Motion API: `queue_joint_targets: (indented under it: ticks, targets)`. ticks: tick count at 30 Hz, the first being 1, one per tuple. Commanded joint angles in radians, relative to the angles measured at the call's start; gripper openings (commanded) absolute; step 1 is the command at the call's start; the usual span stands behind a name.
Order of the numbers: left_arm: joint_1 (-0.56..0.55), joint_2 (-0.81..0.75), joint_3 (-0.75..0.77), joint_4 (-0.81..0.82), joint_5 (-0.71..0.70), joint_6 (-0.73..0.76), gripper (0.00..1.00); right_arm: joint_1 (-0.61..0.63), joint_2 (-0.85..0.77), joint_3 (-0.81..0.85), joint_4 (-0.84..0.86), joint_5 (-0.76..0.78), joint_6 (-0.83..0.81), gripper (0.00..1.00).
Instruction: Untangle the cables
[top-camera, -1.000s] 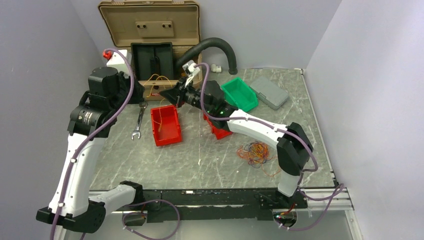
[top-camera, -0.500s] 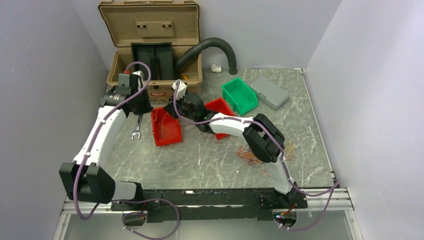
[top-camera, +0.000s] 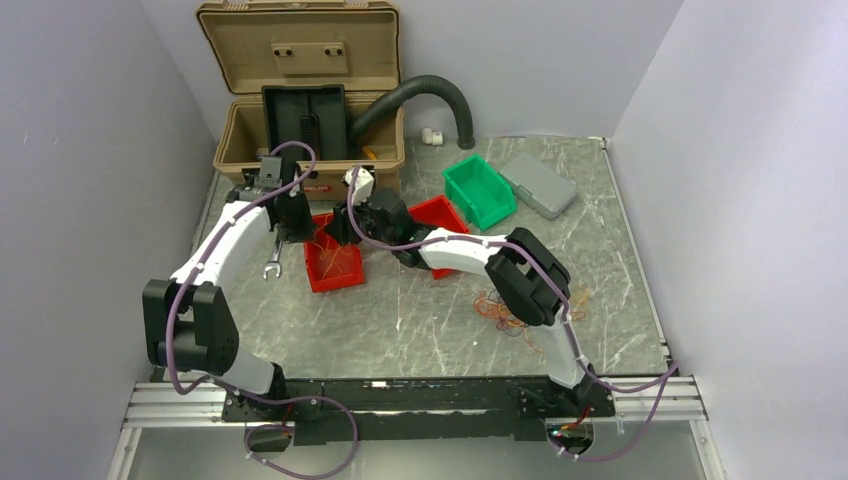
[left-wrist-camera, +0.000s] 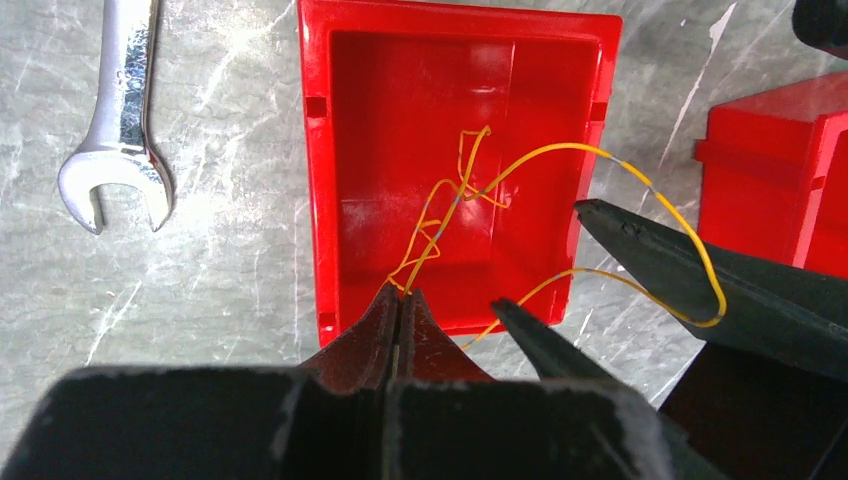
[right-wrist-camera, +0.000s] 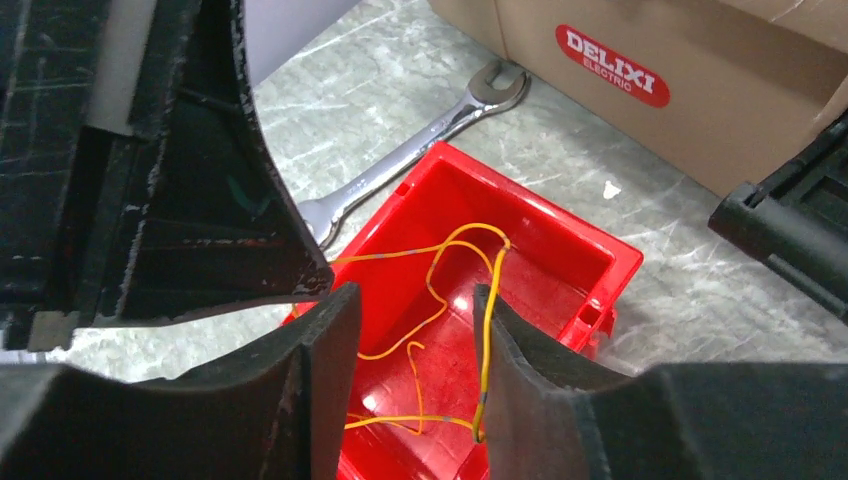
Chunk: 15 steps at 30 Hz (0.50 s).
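The left claw (left-wrist-camera: 402, 300) was clenched on a thin yellow wire (left-wrist-camera: 570, 146), pinching its strands well above the left side of the red bin (left-wrist-camera: 400, 90). The wire curled over the bin's floor and looped out between the parted fingers of the right claw (right-wrist-camera: 412, 300), which was released, one strand lying along a finger's inner face. A wrench (left-wrist-camera: 125, 110) lay beside the bin. The tangle of cables (top-camera: 512, 305) sat on the surface (top-camera: 420, 320), well apart from the bin.
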Motion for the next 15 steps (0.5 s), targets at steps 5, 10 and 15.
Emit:
queue_joint_targets:
  ticks: [5,10,15]
  targets:
    - [-0.026,0.012,0.013,0.054,-0.056,-0.013,0.03,-0.029,-0.171,-0.041,-0.053,-0.058,0.078,0.61]
    - [-0.027,0.007,0.016,0.049,-0.097,-0.001,0.34,-0.087,-0.208,-0.078,-0.046,-0.183,0.181,0.62]
    - [-0.027,-0.065,0.017,0.046,-0.095,0.031,0.6,-0.101,-0.198,-0.065,-0.057,-0.249,0.217,0.37]
